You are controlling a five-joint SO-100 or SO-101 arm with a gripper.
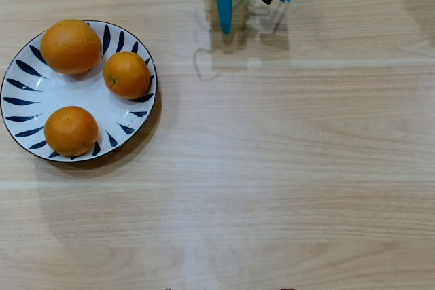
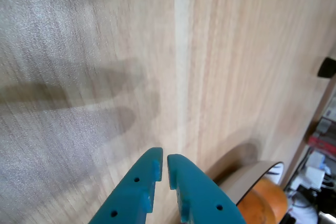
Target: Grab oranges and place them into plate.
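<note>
Three oranges point(image 1: 71, 47) point(image 1: 126, 75) point(image 1: 71, 130) on the plate point(image 1: 27, 89) at left of the overhead view; blue pincer point(image 2: 163, 161) clenched and empty, top centre over bare table point(image 1: 285, 168)

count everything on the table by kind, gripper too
oranges: 3, all on the plate: a large one and two small ones
plate: 1
gripper: 1, shut, holding nothing
total: 5
</note>
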